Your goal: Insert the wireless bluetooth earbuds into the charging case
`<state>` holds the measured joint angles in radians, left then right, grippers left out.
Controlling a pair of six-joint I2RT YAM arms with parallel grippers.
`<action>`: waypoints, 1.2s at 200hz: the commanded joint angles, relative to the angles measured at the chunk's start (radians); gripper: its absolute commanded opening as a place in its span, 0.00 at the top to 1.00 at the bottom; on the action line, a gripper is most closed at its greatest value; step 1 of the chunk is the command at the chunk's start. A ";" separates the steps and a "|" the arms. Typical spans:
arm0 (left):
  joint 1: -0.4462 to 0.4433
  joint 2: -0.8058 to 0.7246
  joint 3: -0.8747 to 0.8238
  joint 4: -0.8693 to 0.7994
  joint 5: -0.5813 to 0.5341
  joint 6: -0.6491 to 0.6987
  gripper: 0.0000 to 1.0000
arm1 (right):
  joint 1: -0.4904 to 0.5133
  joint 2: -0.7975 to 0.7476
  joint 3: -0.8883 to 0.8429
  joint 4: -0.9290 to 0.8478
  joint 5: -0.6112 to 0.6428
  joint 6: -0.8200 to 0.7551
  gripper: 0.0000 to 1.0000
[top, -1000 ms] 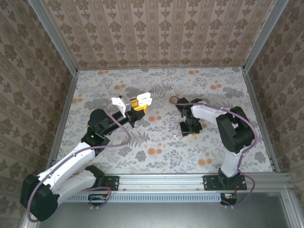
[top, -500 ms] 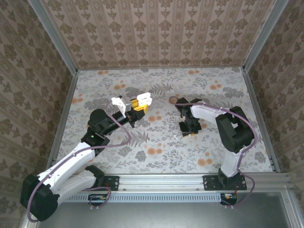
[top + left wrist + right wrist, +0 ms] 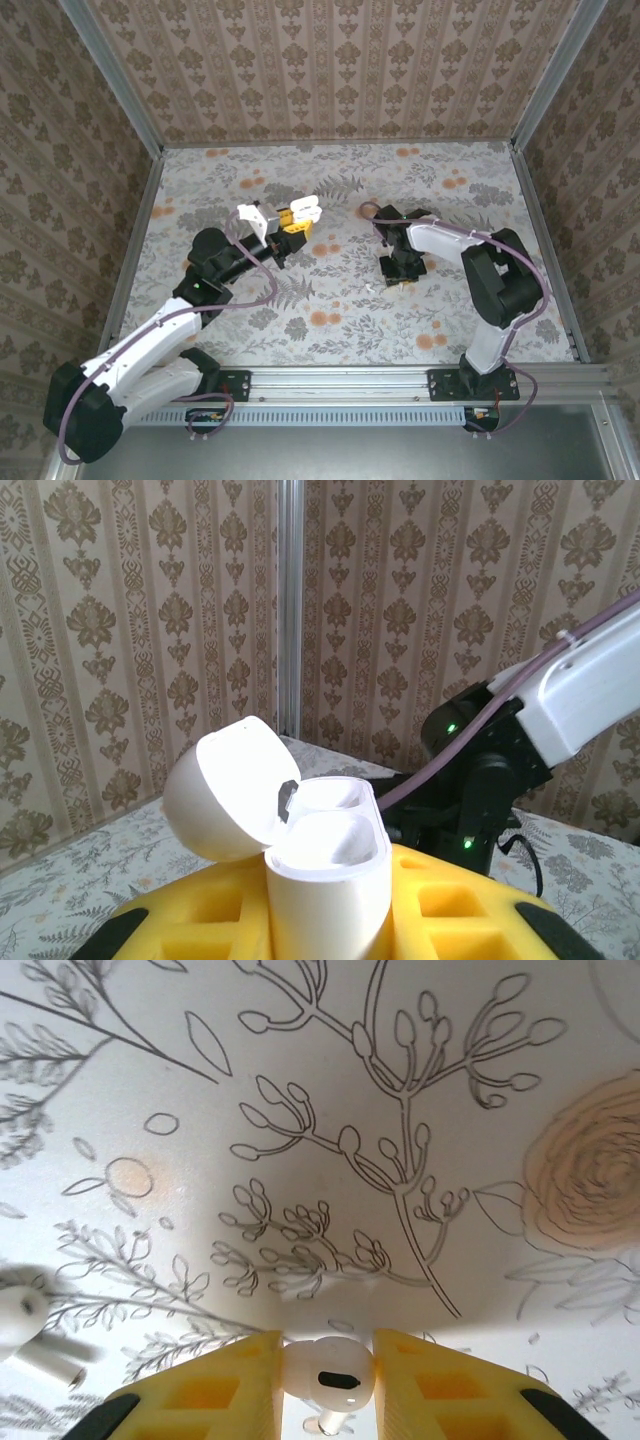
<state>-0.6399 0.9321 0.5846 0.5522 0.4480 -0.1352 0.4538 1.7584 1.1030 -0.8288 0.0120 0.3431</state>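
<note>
The charging case [image 3: 330, 880] is white, with its lid [image 3: 225, 790] hinged open to the left and both wells showing. My left gripper [image 3: 328, 925] is shut on its body between yellow fingers and holds it above the table, seen from above as the case [image 3: 305, 208] at the left gripper [image 3: 291, 221]. My right gripper [image 3: 326, 1385] points down at the table and is shut on one white earbud [image 3: 312, 1360], stem downward. A second earbud [image 3: 25, 1322] lies on the table to its left, a small white speck [image 3: 370, 287] beside the right gripper [image 3: 400, 277].
The flowered tablecloth [image 3: 330, 320] covers the whole work surface, walled by patterned panels and metal rails [image 3: 135, 240]. The right arm [image 3: 560, 700] reaches across behind the case in the left wrist view. A purple cable [image 3: 370, 208] loops behind the right wrist.
The right gripper's fingers have come together on the earbud, low over the table. The left gripper with the case has hardly moved.
</note>
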 commanded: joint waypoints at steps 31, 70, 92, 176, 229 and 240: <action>-0.004 0.051 0.032 0.004 -0.007 -0.033 0.75 | 0.010 -0.280 0.073 -0.022 0.045 0.017 0.71; -0.016 0.123 0.047 0.050 0.008 -0.068 0.75 | 0.057 -0.442 0.181 -0.013 0.123 0.013 0.71; -0.024 0.155 0.054 0.080 0.017 -0.082 0.75 | 0.108 -0.483 0.256 -0.003 0.169 0.005 0.72; -0.043 0.177 0.064 0.117 0.052 -0.083 0.75 | 0.337 -0.435 0.449 0.176 0.212 -0.082 0.71; -0.047 0.168 0.067 0.130 0.072 -0.080 0.75 | 0.370 -0.378 0.485 0.220 0.193 -0.122 0.71; -0.047 0.164 0.067 0.129 0.072 -0.079 0.75 | 0.371 -0.373 0.482 0.219 0.194 -0.128 0.71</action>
<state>-0.6807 1.1133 0.6178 0.6369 0.4934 -0.2092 0.8188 1.3731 1.5585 -0.6353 0.1921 0.2516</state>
